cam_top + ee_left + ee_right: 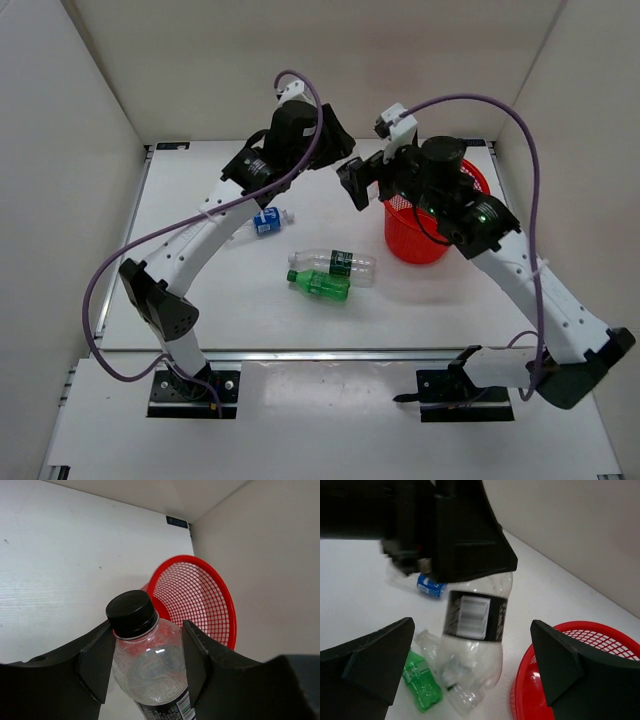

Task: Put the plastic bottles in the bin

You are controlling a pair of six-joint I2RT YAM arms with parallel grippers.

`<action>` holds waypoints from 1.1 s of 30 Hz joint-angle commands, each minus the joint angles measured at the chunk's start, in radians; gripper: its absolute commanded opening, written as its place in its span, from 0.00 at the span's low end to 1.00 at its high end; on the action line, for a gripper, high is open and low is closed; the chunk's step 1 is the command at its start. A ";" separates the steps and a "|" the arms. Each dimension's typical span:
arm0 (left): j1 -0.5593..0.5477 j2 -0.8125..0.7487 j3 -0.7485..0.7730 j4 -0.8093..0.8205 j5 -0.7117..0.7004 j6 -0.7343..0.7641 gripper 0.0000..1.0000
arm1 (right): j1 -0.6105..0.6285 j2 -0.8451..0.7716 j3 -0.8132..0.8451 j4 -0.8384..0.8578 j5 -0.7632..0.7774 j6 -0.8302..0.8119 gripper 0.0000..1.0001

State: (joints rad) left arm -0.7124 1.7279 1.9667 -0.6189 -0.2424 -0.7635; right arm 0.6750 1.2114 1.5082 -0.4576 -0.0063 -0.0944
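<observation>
None of the four bottles could be seen in the red mesh bin (430, 240), so the task appeared to be barely begun. The left wrist view showed the bin's inside bare as far as it reached, while the overhead view had the right arm hiding part of it.

The left gripper (145, 650) was clamped on the black-labelled bottle (475, 615) just below its black cap (131, 613), holding it in the air over the far middle of the tabletop (200, 300). The bin stood near the far right corner. The right gripper (472, 630) faced this bottle with its jaws wide apart and the bottle between them, touching nothing. It looked ready to take the bottle over, though that is only a guess.

Three bottles lay on their sides on the tabletop:
- the blue-labelled bottle (264, 222), left of centre
- the clear bottle with the dark green label (335, 262), near the middle
- the all-green bottle (320, 285), just beside it on the near side

All three had yet to be picked up, and the held one had yet to be dropped in.
</observation>
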 commanded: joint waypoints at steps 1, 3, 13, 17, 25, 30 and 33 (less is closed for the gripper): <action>-0.033 -0.037 0.029 0.011 0.052 0.023 0.37 | -0.037 0.083 0.017 0.045 -0.044 0.004 0.99; -0.035 -0.053 0.000 0.028 0.063 0.026 0.37 | -0.060 0.109 0.024 0.063 -0.060 0.013 0.95; -0.016 -0.110 -0.080 0.074 0.067 0.029 0.61 | -0.018 0.131 0.046 0.071 -0.086 0.001 0.47; -0.001 -0.151 -0.157 0.154 0.095 -0.002 0.61 | -0.067 0.099 -0.011 0.126 -0.155 0.033 0.33; 0.001 -0.179 -0.189 0.188 0.069 0.009 0.65 | -0.153 0.060 -0.058 0.170 -0.173 0.121 0.00; 0.004 -0.169 -0.169 0.163 0.063 0.029 0.99 | -0.199 0.036 -0.063 0.145 -0.124 0.102 0.00; 0.046 -0.224 -0.224 0.159 0.054 0.026 0.98 | -0.285 0.053 -0.040 0.097 -0.083 0.048 0.00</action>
State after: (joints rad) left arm -0.7052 1.6112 1.7821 -0.4458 -0.1688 -0.7509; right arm 0.4534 1.2850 1.4254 -0.3729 -0.1505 -0.0124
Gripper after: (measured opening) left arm 0.981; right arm 0.561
